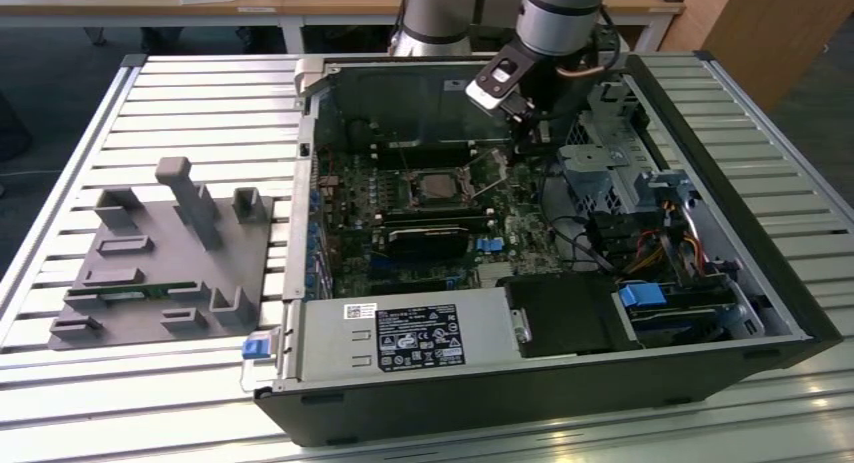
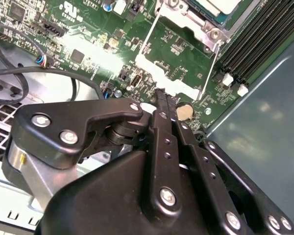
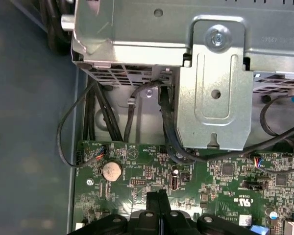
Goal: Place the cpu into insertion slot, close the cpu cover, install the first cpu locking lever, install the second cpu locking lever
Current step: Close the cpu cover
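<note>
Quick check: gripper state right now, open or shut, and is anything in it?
Gripper: shut, nothing visible in it, tips close over the green motherboard.

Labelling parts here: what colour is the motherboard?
The motherboard is green, clearest in the second wrist view.

My matt black gripper (image 2: 161,98) carries bright steel screw heads. The green circuit board (image 2: 88,54) looks glossy and lacquered. The thin square silvery metal cpu cover (image 2: 201,27) is smooth and shiny; 2 thin polished wire levers (image 2: 149,32) gleam. The grey sheet-metal drive cage (image 3: 215,98) looks dull and smooth, the black cables (image 3: 166,127) rubbery.
</note>
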Available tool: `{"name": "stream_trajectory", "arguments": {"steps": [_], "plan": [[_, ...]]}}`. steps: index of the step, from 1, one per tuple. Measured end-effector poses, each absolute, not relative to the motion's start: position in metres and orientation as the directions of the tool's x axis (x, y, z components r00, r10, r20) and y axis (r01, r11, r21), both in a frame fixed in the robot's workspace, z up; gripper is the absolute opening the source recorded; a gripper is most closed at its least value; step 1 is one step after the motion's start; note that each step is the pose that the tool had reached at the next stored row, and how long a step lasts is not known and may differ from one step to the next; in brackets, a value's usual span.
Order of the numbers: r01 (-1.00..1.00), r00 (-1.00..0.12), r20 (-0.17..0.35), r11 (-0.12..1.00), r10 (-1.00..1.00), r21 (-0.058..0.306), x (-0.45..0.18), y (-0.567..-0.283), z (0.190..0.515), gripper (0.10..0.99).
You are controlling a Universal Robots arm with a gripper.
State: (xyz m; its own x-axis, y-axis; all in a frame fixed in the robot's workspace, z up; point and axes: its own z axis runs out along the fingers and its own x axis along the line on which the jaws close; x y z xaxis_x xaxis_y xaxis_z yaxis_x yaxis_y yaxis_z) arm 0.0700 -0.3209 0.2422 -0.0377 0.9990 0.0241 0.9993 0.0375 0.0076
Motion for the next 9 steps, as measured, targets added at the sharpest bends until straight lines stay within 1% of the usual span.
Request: {"name": "stream_trajectory", "arguments": {"steps": [9], "plan": [[0.999,-0.038,0.024,0.037,0.999,0.005,0.0755,-0.3209,0.2412,0.122]]}}
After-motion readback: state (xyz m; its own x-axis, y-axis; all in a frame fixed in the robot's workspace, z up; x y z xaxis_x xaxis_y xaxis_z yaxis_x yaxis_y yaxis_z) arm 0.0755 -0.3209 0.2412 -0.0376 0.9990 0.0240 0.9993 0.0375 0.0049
